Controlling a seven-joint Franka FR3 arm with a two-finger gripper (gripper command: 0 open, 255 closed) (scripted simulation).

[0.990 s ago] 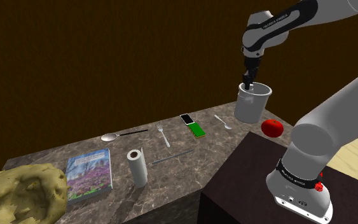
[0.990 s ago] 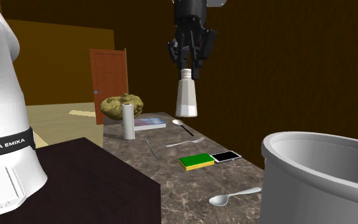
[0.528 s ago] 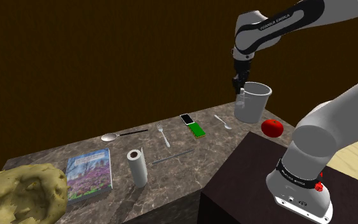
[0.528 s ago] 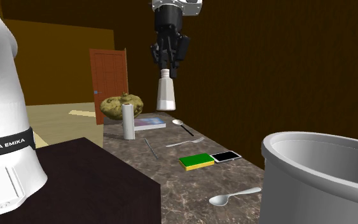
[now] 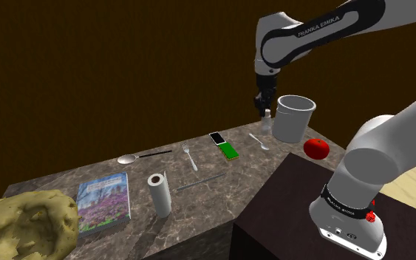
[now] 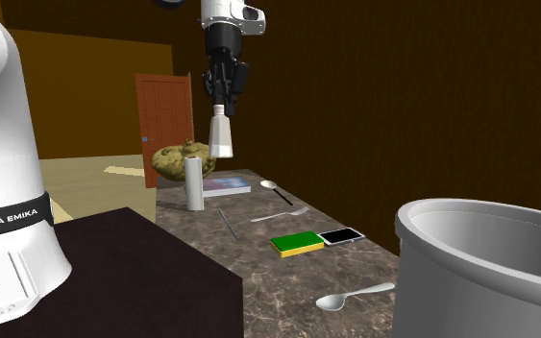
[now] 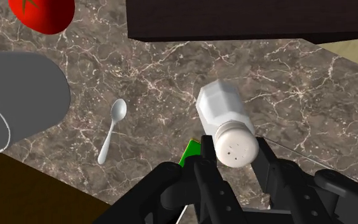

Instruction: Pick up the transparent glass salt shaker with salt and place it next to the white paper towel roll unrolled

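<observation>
A dark, white-veined marble countertop [image 5: 206, 198] spreads beneath the black gripper [image 5: 264, 103]. Nearest the gripper are a grey pot [image 5: 293, 118], a red tomato [image 5: 317, 148] and a small silver spoon [image 5: 258, 142]. Farther off lie a black phone [image 5: 216, 138], a green sponge [image 5: 230, 152], a fork [image 5: 190, 156], an upright white paper towel roll [image 5: 159, 193] and a colourful book [image 5: 103, 201].

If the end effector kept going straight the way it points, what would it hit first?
Probably the bare counter, with the salt shaker clasped in the end effector touching first. The spoon lies off to one side. Depth is uncertain.
</observation>
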